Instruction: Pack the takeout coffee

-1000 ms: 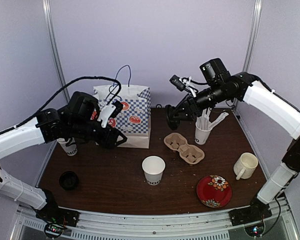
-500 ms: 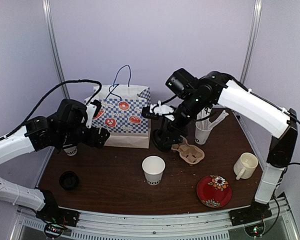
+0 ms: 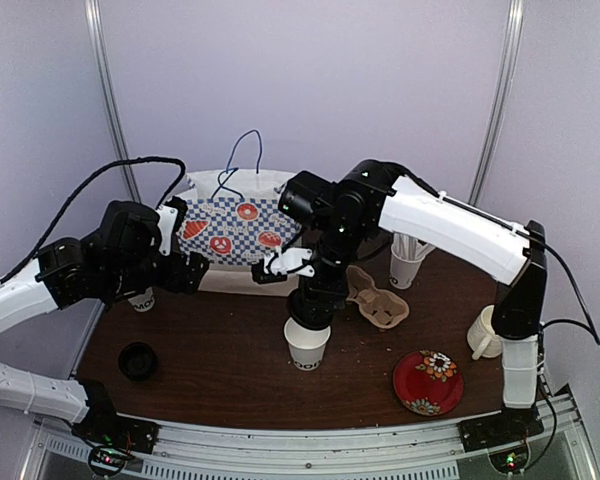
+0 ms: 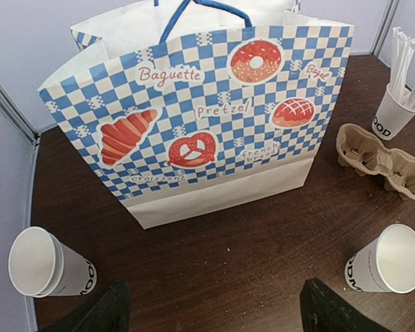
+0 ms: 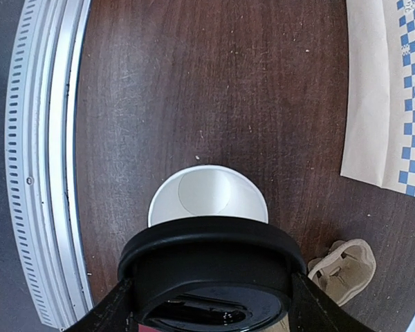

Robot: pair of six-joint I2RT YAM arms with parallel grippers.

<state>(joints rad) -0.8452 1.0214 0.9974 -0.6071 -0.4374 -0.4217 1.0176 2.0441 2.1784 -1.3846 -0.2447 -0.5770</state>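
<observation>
Near the front edge, an open coffee cup (image 5: pixel 207 197) stood mid-table. The right gripper (image 5: pixel 211 311) held a black lid (image 5: pixel 207 259) clamped level just above its rim, evidently to cap it. Farther back, the left gripper (image 4: pixel 214 311) hung spread wide and empty, facing a second lidless cup (image 4: pixel 45 263) at left and the checkered bag (image 4: pixel 207 131) awaiting both.

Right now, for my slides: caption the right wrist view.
Right gripper holds black lid over an open paper cup.

The lid (image 5: pixel 211 277) in the right hand (image 5: pixel 211 308) hangs over the cup (image 5: pixel 207 194) before the bag (image 4: pixel 207 124).
</observation>
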